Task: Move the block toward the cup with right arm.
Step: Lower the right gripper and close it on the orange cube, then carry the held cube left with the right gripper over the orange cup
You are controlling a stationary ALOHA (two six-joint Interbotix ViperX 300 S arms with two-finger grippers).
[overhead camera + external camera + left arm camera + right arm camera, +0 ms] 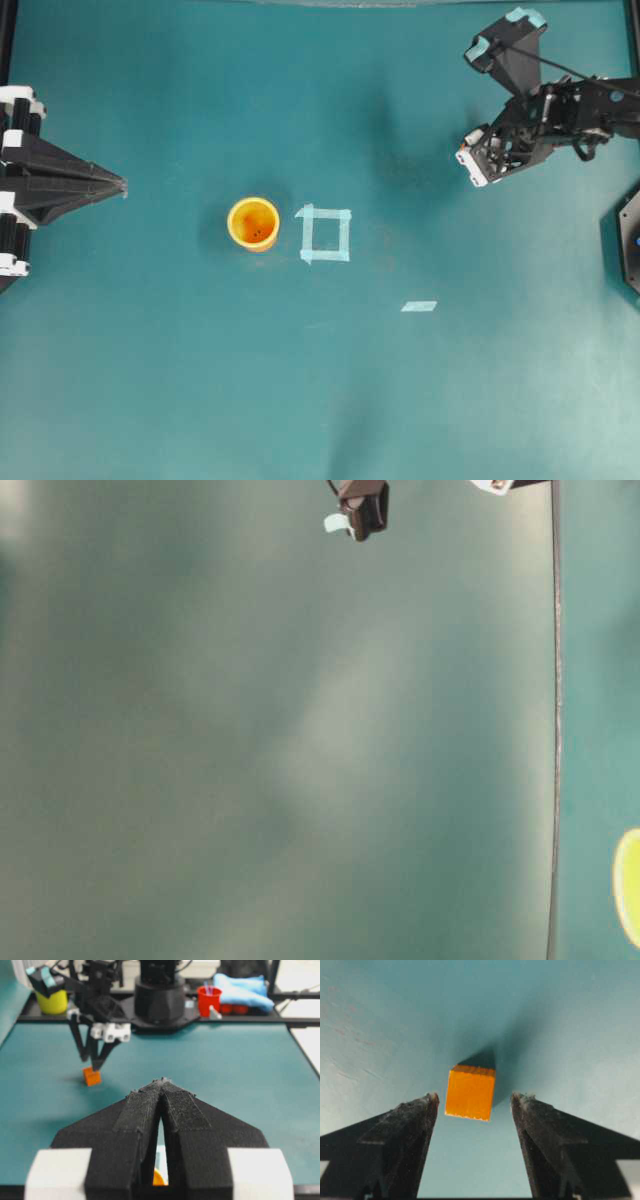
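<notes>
One block (470,1093), orange, flat on teal table (200,400), between the parted fingers of right gripper (474,1102); a gap on each side, no contact. From left wrist view: block (92,1076) just below right gripper's (94,1062) fingertips, at table's far left. Hidden under right arm (545,120) in overhead view, near top right corner.

Well apart from it: cup (253,223), yellow-orange, upright, darker orange inside, left of table's middle in overhead view. Just right of cup, not touching: square of pale-blue tape (325,234), open centre. Lower right of square: short tape strip (419,306), alone on table. Nothing but bare table and these tape marks between block's corner and cup.

Left gripper (122,185) at left edge, pointing toward cup, well short of it; fingers together at the tips, a thin slit behind them in wrist view (162,1082).

Table-level view mostly blurred teal; dark gripper piece with pale tip (358,510) at top, sliver of yellow (630,885) at right edge.

Beyond table, in left wrist view: black arm base (159,995), yellow cup (52,1002), red cup (208,1000), blue cloth (245,987) on dark ledge.
</notes>
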